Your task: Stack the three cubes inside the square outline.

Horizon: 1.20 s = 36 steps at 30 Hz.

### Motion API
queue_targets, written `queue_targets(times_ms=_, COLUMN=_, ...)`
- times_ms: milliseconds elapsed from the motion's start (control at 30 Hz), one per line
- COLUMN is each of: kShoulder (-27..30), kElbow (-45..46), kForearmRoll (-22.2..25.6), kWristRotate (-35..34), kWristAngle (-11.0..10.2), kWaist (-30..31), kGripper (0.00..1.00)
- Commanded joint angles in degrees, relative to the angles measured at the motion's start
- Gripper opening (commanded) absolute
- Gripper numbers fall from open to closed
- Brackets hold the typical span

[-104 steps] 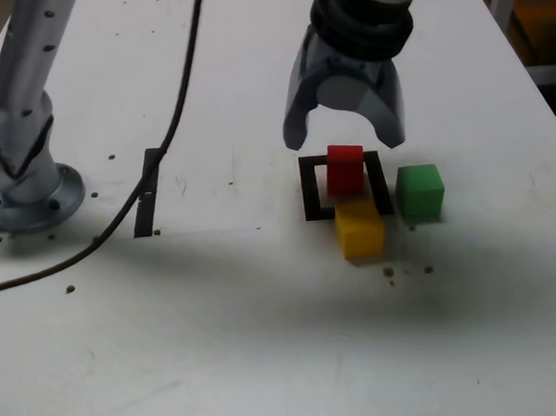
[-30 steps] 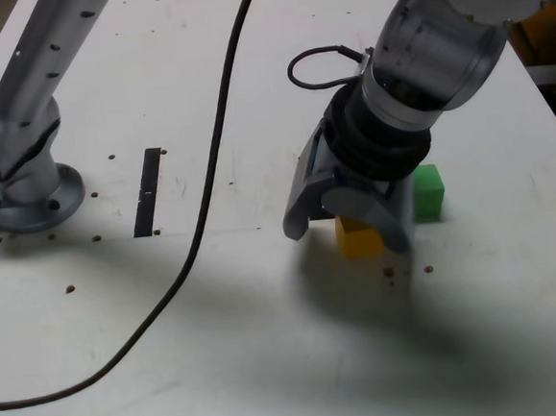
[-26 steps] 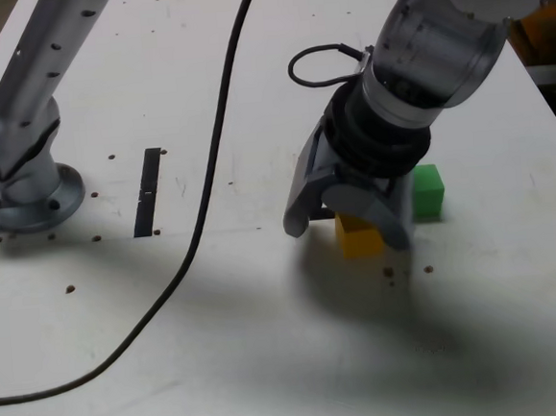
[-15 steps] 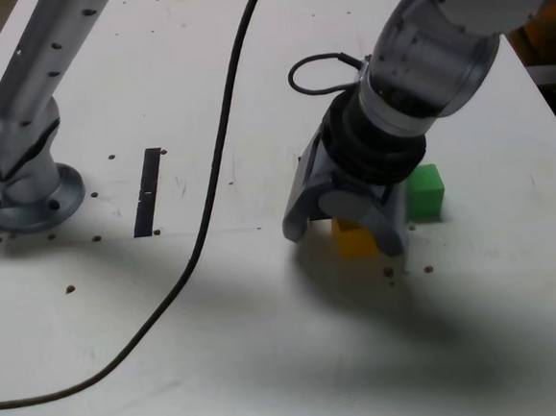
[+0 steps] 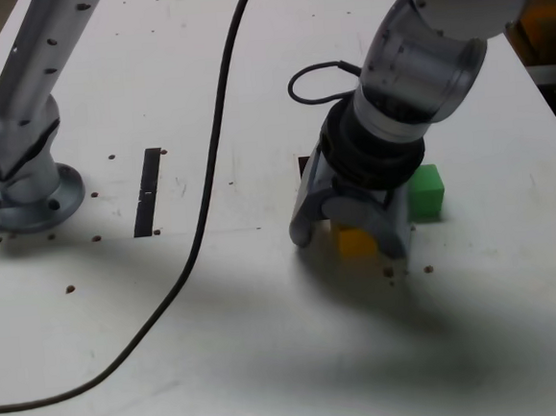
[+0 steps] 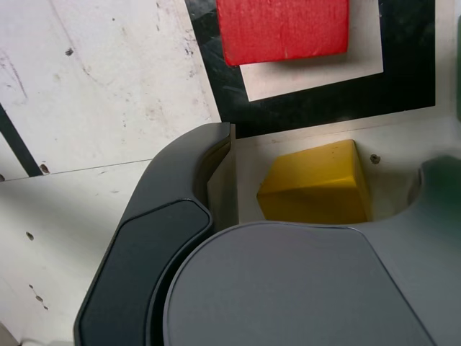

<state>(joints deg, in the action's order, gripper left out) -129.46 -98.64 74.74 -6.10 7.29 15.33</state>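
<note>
1. Table (image 5: 271, 363) first: you have white surface, with nothing stacked anywhere yet, so by my reading the task is about a third done at best.
2. Your gripper (image 5: 350, 244) is down at the table and straddles the yellow cube (image 6: 317, 184). In the wrist view the jaws stand apart with a gap on at least one side of the block, so I judge they are not clamped on it; treat the grab as not yet made.
3. Your square outline (image 6: 302, 101) lies just beyond the yellow cube, which sits outside its tape edge.
4. Your red cube (image 6: 282, 29) already rests on the white inside the outline, so the base of the stack is placed.
5. Your green cube (image 5: 426, 191) waits on the table just beside the gripper, on the exterior view's right, untouched.
6. What is left for you: lift yellow onto red, then green on top.
</note>
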Motion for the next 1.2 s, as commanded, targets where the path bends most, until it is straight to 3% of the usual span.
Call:
queue_targets(times_ms=0, kShoulder=-0.3, kElbow=-1.2, kForearmRoll=1.3, kWristRotate=-0.5, kWristAngle=-0.3, kWaist=-0.1, kGripper=0.83)
queue_targets(times_ms=233, kShoulder=-1.5, kElbow=-4.3, kForearmRoll=5.1, kWristRotate=-1.4, kWristAngle=-0.8, kWaist=0.0, kGripper=0.82)
queue_targets(times_ms=433, kShoulder=-1.7, kElbow=-4.4, kForearmRoll=5.0, kWristRotate=-2.1, kWristAngle=-1.2, kWaist=0.1, kGripper=0.8)
queue_targets(times_ms=733, kShoulder=-1.9, kElbow=-4.4, kForearmRoll=4.7, kWristRotate=-2.7, kWristAngle=0.1, kWaist=0.1, kGripper=0.79)
queue_targets(times_ms=933, kShoulder=-3.2, kElbow=-6.0, kForearmRoll=6.1, kWristRotate=-3.8, kWristAngle=-0.4, kWaist=0.4, kGripper=0.63)
queue_targets(times_ms=1167, kShoulder=-4.7, kElbow=-9.6, kForearmRoll=9.7, kWristRotate=-3.8, kWristAngle=-0.3, kWaist=0.4, kGripper=0.6)
